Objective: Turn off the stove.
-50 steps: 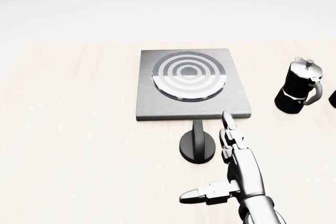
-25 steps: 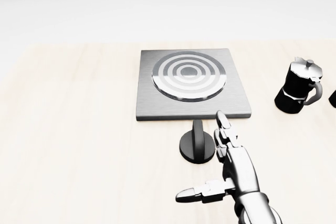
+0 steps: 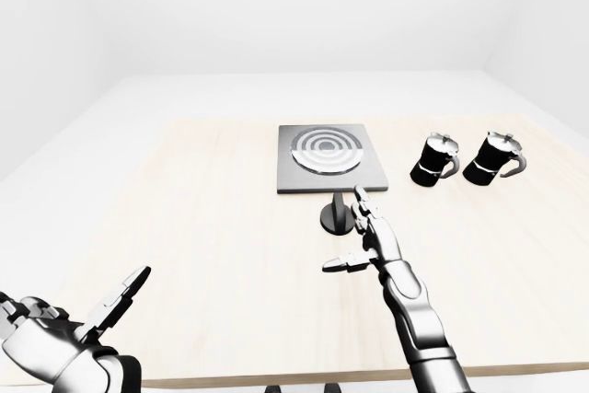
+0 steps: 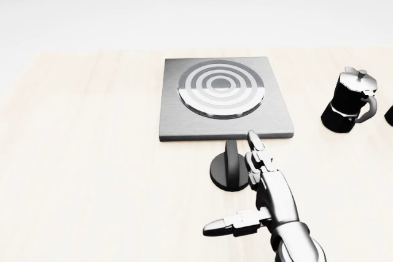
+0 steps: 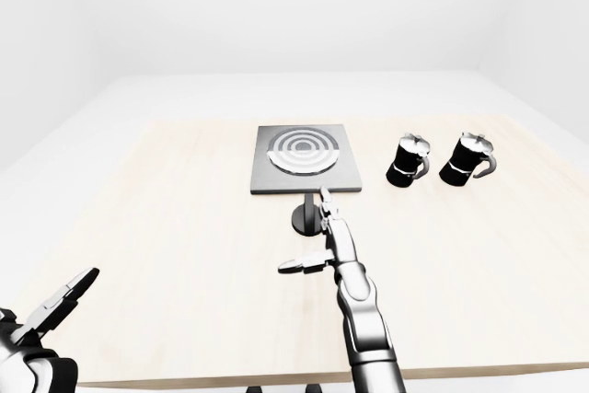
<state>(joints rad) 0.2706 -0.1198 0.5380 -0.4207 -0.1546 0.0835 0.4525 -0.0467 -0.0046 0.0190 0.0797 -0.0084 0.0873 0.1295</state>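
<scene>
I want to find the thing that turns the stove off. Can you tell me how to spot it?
Find the square grey stove with silver rings in the middle of the pale wooden table. Just below its bottom edge in the head view sits the knob: a small round black disc with an upright bar. Unlike the two black coffee pots at the right, it is low, and the right hand is beside it.

Head cam looks down close on stove (image 4: 224,96), eye cams wider, both share whole table (image 3: 202,255)

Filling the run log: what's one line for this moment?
right hand: open, beside knob | left hand: open, idle | stove: knob ungrasped
</scene>
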